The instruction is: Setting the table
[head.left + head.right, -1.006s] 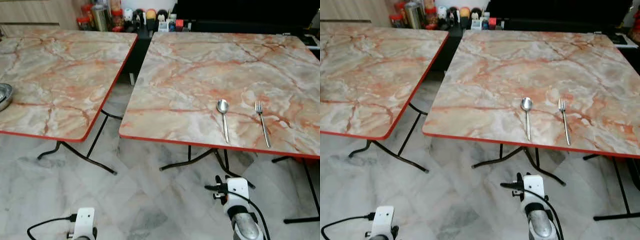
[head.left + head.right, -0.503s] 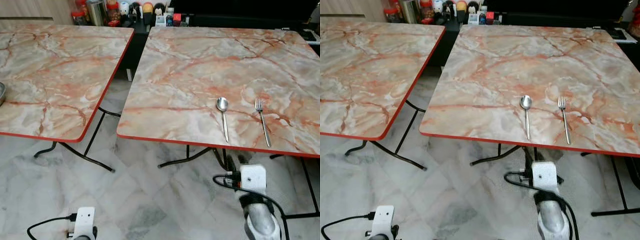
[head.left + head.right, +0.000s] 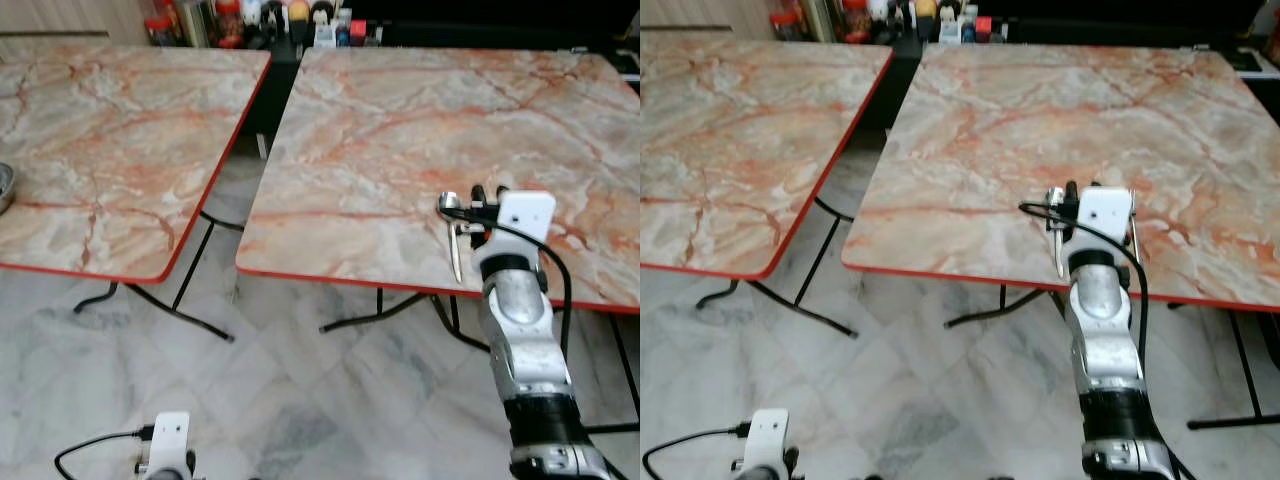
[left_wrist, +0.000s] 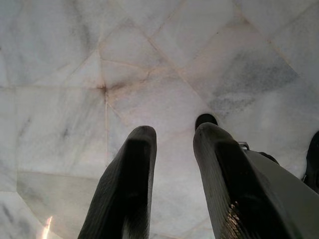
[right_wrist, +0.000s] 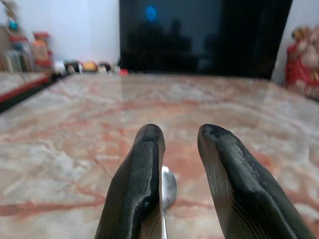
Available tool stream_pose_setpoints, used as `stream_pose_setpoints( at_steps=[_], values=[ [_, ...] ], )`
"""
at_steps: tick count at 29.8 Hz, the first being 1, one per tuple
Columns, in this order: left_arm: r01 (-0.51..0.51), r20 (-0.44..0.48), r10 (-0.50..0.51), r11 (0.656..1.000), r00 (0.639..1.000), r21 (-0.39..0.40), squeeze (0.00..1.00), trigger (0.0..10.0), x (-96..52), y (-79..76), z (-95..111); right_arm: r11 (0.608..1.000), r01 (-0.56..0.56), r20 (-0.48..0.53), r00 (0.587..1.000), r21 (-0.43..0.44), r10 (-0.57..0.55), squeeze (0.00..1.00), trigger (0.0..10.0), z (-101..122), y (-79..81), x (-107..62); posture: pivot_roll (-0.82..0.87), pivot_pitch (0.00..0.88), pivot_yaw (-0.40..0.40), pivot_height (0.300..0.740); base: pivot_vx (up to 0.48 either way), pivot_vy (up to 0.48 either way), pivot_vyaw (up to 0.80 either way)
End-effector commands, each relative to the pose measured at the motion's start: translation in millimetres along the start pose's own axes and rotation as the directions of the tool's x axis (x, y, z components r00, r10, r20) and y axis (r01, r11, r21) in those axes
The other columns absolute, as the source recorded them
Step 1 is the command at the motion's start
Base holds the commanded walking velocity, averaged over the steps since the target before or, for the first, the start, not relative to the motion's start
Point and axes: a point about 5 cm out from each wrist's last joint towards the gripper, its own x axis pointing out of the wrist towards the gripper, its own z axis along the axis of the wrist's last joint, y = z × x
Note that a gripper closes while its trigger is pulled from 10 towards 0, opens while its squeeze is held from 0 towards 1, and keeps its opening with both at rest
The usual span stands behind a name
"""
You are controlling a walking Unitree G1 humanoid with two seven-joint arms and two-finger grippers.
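A silver spoon (image 3: 447,204) lies near the front edge of the right marble table (image 3: 400,120), its handle pointing toward me. My right arm (image 3: 520,300) is raised over that edge, and its wrist covers the spot just right of the spoon. In the right wrist view my right gripper (image 5: 182,134) is open and low over the tabletop. The spoon's bowl (image 5: 168,188) shows between its fingers, close to one of them. My left gripper (image 4: 172,132) hangs open over the floor tiles, holding nothing.
A second marble table (image 3: 120,130) stands to the left across a narrow gap. A metal bowl (image 3: 4,186) sits at its far left edge. Jars and small figures (image 3: 250,14) line the back beside a dark screen. Folding table legs (image 3: 150,300) cross the marble floor.
My right arm has risen from in front of the table's edge to tabletop height at the spoon. Its wrist now covers the fork that lay right of the spoon. The view shifted slightly.
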Motion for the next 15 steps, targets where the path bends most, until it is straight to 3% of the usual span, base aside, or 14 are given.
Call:
stream_pose_setpoints(
  at_steps=[1,15],
  values=[
    [-0.006,-0.026,0.005,1.000,1.000,-0.011,0.00,10.0,-1.5,1.9,-7.6,0.999,0.033,-0.038,0.999,0.026,-0.032,0.00,10.0,0.0,-2.8,5.1,-0.06,0.160,0.030,0.740,0.300,0.000,0.00],
    [-0.007,-0.025,0.006,1.000,1.000,-0.012,0.00,10.0,-1.2,2.9,-6.8,0.999,0.022,-0.075,0.997,0.034,-0.020,0.00,10.0,1.2,5.3,10.9,-0.06,0.182,0.030,0.740,0.335,0.000,0.00]
  ],
)
